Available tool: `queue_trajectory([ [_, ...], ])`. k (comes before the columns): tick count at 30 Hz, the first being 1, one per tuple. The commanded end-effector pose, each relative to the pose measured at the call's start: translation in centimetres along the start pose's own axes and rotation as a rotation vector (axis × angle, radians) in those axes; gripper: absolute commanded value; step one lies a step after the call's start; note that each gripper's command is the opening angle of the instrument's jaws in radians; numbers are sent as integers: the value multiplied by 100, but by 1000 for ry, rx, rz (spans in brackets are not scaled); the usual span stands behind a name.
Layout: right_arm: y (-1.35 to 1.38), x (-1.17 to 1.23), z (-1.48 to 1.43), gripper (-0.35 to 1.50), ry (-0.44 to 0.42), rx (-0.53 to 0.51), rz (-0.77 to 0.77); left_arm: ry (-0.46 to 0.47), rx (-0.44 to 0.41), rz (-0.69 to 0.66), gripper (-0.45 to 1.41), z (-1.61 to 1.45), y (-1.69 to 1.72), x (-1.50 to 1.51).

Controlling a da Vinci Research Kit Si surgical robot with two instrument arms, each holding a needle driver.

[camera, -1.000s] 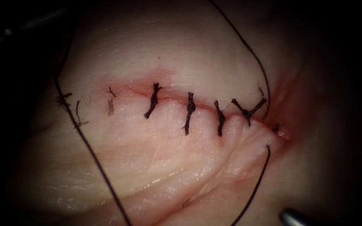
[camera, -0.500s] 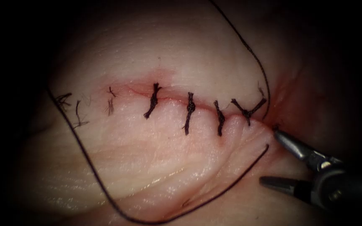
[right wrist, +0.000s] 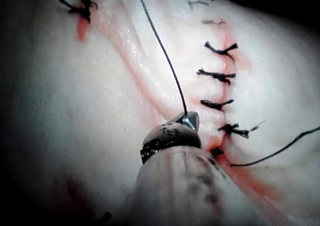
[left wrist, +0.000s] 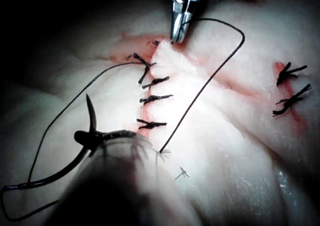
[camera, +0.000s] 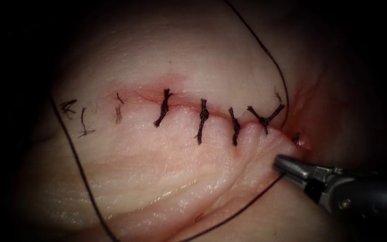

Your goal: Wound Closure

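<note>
Dark thread point(camera: 229, 215), limp and fine: right hand point(camera: 279, 163) is clamping it near where it leaves the skin, lower right; left hand point(left wrist: 82, 137) is gripping curved needle point(left wrist: 90, 123) mid-curve, clear of tissue point(camera: 166, 170).

The right arm's end effector point(camera: 281, 165) is grey metal, two slim tapered blades that narrow to a blunt tip. They join a darker, blocky wrist piece point(camera: 337, 197) with a small round pin or screw head on its side, and behind it runs a thick dark shaft point(camera: 381, 197). Seen from the right wrist, the same tool has a rounded, glossy tip point(right wrist: 187, 121) above a dark ringed collar point(right wrist: 167, 141) and a pale, mottled shaft point(right wrist: 195, 191).
</note>
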Motion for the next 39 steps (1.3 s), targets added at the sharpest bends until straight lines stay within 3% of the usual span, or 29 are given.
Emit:
queue_trajectory([
  [1,-11,14,0,-35,10,3,-7,1,-2,2,-45,9,2,2],
  [5,-38,63,-18,-35,41,24,-32,1,-16,2,-45,17,9,1],
  [12,-59,118,-33,-35,71,68,-61,1,-29,-3,-45,22,14,1],
  [24,-98,190,-38,-35,166,178,-116,5,-39,3,-45,26,19,7],
  [32,-110,222,-41,-35,274,256,-101,2,-44,8,-45,28,21,7],
  [34,-98,218,-43,64,250,193,-90,5,-44,8,-45,28,21,7],
  [35,-90,214,-46,103,235,152,-75,5,-44,8,-45,28,21,7],
  [36,-79,207,-50,123,224,110,-54,4,-44,8,-45,28,21,7],
  [37,-71,200,-54,130,225,86,-49,4,-44,8,-45,28,21,7],
  [39,-54,185,-64,130,219,55,-38,4,-44,8,-45,28,21,7],
])
